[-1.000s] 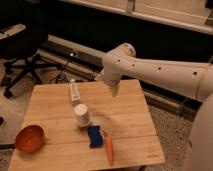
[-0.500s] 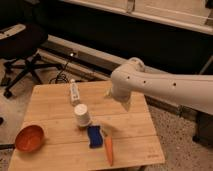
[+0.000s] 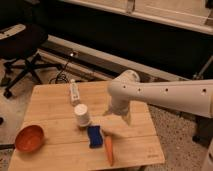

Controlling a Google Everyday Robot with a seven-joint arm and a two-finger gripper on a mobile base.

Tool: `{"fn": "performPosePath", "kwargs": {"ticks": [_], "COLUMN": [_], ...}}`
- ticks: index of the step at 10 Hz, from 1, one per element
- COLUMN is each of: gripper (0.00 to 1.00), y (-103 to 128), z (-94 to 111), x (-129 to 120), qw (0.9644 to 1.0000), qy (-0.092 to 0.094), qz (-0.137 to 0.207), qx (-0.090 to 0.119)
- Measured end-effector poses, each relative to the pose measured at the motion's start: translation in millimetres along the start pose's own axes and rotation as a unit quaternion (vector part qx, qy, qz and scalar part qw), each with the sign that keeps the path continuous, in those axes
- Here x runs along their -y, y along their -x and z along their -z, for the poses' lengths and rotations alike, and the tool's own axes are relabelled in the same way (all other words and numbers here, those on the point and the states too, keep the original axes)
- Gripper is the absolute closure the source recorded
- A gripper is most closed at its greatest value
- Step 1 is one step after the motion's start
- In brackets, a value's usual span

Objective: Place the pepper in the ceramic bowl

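The pepper (image 3: 109, 149), a slim orange tapered piece, lies on the wooden table (image 3: 50, 115) near its front edge, right of centre. The ceramic bowl (image 3: 29, 138), round and orange-brown, sits at the table's front left corner with nothing in it. My gripper (image 3: 113, 116) hangs from the white arm (image 3: 165, 95) that reaches in from the right. It is well above the table, a little behind the pepper and beside the blue sponge. It stands open and holds nothing.
A blue sponge (image 3: 94, 136) lies just left of the pepper. A white upturned cup (image 3: 82, 115) stands behind it, and a small white bottle (image 3: 74, 92) lies further back. A black office chair (image 3: 22, 47) stands on the floor at the left.
The arm has swung forward and down over the table. The gripper now hangs well above the table, close behind the pepper. Nothing on the table has moved.
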Motion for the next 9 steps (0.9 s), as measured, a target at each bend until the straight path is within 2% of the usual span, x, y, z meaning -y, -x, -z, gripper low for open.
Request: {"fn": "performPosePath", "kwargs": {"ticks": [1, 6, 7, 8, 9], "gripper": [0.2, 0.2, 0.2, 0.2, 0.2], "y": [2.4, 1.5, 0.3, 4.6, 10.3], "z": [-9.2, -9.5, -8.3, -7.6, -9.0], "x": [-5.0, -6.0, -4.5, 3.6, 7.6], "qw": [0.9999, 0.9999, 1.0, 0.9987, 0.9953], "qy": [0.007, 0.008, 0.009, 0.015, 0.025], "qz": [-0.009, -0.011, 0.001, 0.043, 0.083], "qx": [0.009, 0.007, -0.004, -0.024, -0.041]}}
